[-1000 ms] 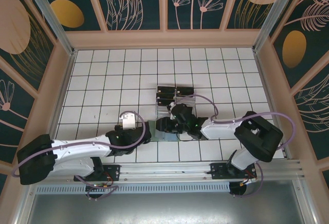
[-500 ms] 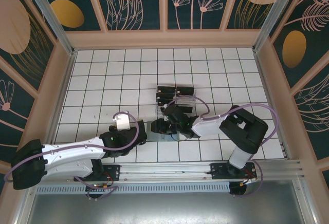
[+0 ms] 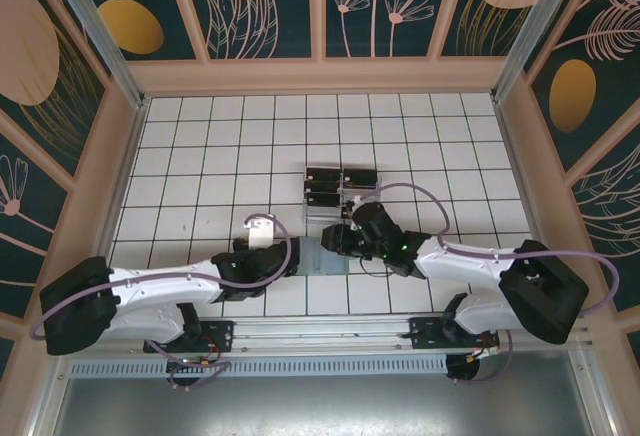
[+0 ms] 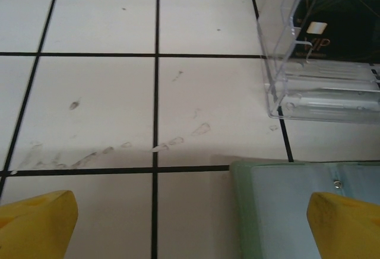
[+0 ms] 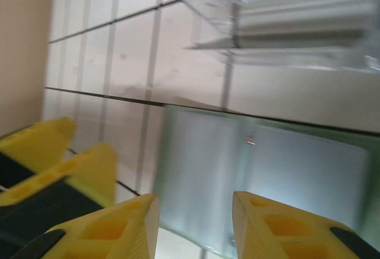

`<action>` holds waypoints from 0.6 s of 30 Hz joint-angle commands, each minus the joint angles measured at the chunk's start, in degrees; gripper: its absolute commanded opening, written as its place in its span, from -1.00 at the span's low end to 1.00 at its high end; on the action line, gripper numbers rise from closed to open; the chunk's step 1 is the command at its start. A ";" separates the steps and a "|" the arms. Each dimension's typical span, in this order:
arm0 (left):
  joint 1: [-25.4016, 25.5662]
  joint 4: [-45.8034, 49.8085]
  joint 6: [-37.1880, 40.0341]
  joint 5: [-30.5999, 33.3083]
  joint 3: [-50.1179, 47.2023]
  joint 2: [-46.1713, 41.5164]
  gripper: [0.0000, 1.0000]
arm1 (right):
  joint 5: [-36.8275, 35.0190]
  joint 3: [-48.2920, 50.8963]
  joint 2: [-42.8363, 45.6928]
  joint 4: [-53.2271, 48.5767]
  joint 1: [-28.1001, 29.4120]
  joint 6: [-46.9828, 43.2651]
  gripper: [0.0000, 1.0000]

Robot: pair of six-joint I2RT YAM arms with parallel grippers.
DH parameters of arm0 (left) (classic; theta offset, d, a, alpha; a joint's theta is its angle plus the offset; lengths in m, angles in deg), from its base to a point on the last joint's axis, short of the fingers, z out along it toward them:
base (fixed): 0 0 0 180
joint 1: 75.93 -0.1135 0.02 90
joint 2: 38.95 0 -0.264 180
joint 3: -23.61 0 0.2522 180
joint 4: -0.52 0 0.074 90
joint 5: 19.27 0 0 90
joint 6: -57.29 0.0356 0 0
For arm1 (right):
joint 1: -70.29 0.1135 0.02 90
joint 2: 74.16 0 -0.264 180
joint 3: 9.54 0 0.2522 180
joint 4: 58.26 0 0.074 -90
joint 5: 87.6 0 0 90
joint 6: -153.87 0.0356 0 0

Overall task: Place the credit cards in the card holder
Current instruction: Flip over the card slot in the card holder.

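The card holder [image 3: 345, 199] is a clear acrylic stand on the tiled floor, with black credit cards [image 3: 323, 176] standing in its slots. The left wrist view shows the holder [image 4: 320, 87] at upper right with dark cards [image 4: 347, 15] behind its clear front. My left gripper [image 3: 292, 259] lies low to the holder's near left, and its yellow fingers [image 4: 35, 226] stand wide apart over tile and the green plate's left edge. My right gripper [image 3: 328, 240] sits just in front of the holder, open, with nothing between its fingers [image 5: 116, 229].
A pale green frosted plate [image 3: 336, 264] lies flat on the tiles between the two grippers and shows under my right gripper [image 5: 255, 170] and in the left wrist view [image 4: 297, 211]. The left gripper's yellow fingers [image 5: 53, 152] stand partly over the plate. Wooden walls surround the floor.
The right arm's elbow has swung out to the right and its gripper has shifted slightly toward the holder. The left gripper has edged right toward the green plate. Both grippers' openings are unchanged.
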 commanded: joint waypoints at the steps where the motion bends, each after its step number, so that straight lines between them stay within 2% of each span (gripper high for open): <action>1: -0.36 -1.22 1.58 -0.89 0.93 2.47 0.97 | -2.71 1.48 1.16 -3.07 -0.15 -1.73 -0.25; 18: -0.28 -2.84 -2.59 -0.97 -2.43 8.49 0.97 | -2.62 2.67 -4.32 -0.87 -0.17 -2.27 -0.26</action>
